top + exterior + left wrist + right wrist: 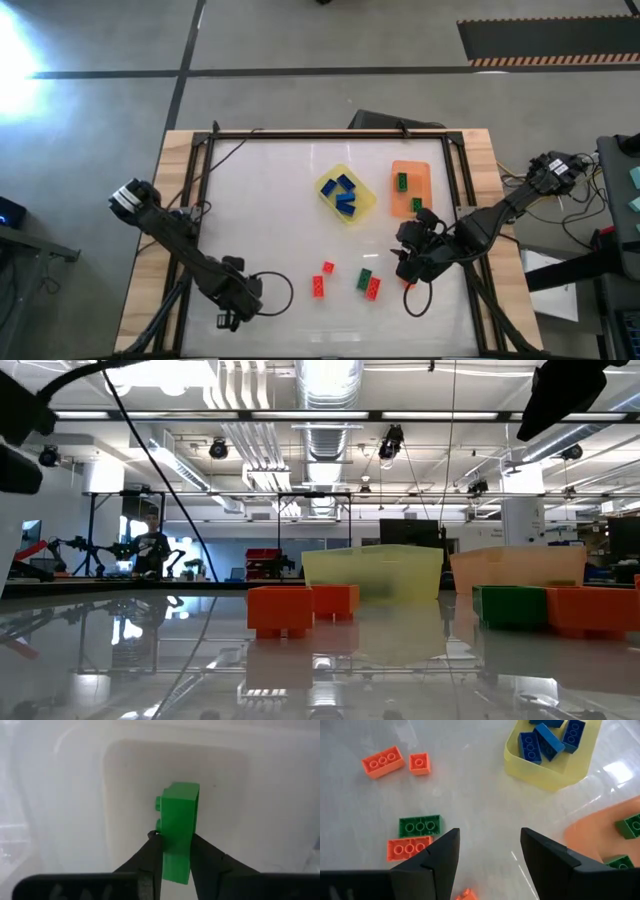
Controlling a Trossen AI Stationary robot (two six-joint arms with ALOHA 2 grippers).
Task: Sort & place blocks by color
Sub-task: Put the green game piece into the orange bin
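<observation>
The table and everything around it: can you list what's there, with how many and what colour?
Table: one, white top, wooden edge.
Yellow tray: one, mid-table.
Blue blocks: about four, inside the yellow tray.
Orange tray: one, beside the yellow tray, on the right arm's side.
Green blocks: two, in the orange tray.
Loose green block: one, on the tabletop.
Red-orange blocks: at least four, loose on the tabletop.
Clear tray: one, below the left gripper.
Held green block: one, in the left gripper.
Person: one, far back in the room.
Left gripper: closed on the held green block.
Right gripper: open, above the tabletop near the orange tray.
</observation>
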